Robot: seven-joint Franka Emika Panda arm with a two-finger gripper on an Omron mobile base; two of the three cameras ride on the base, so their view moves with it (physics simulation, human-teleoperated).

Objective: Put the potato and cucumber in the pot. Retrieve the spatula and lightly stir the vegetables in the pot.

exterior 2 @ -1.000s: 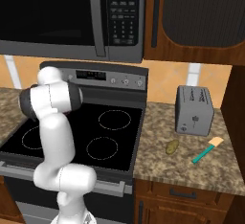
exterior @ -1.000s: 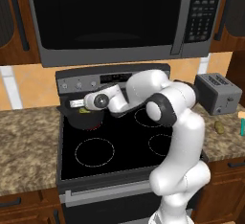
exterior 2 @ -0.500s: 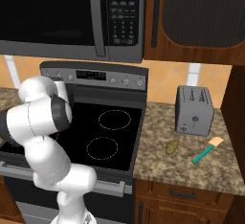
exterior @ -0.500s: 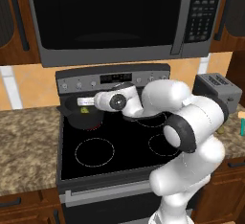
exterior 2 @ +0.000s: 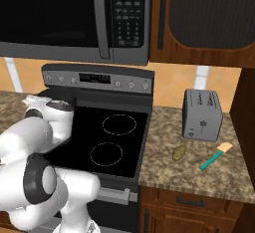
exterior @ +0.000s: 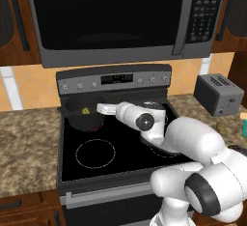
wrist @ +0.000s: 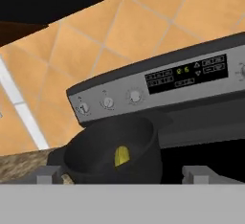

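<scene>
Hand view shows the gripper [wrist: 122,173] with its fingers wide apart and empty near the pot [wrist: 112,153] on the far left burner, the cucumber [wrist: 122,156] already inside, while the potato [exterior 2: 179,152], probably firm and light, waits on the right counter for a grip across its narrow middle.

Pot [exterior: 83,114] sits on the stove's [exterior: 116,148] back left burner, cucumber [wrist: 122,156] inside it. Gripper [exterior: 99,108] hangs just right of the pot, at rim height, arm reaching in from the lower right across the cooktop. Stove control panel [wrist: 158,84] stands behind the pot; microwave [exterior: 116,20] above the stove. On the counter [exterior 2: 199,165] right of the stove: toaster [exterior 2: 201,114] at the back, potato [exterior 2: 179,152] in front of it near the stove edge, spatula [exterior 2: 215,156] right of the potato, well apart from the pot.
</scene>
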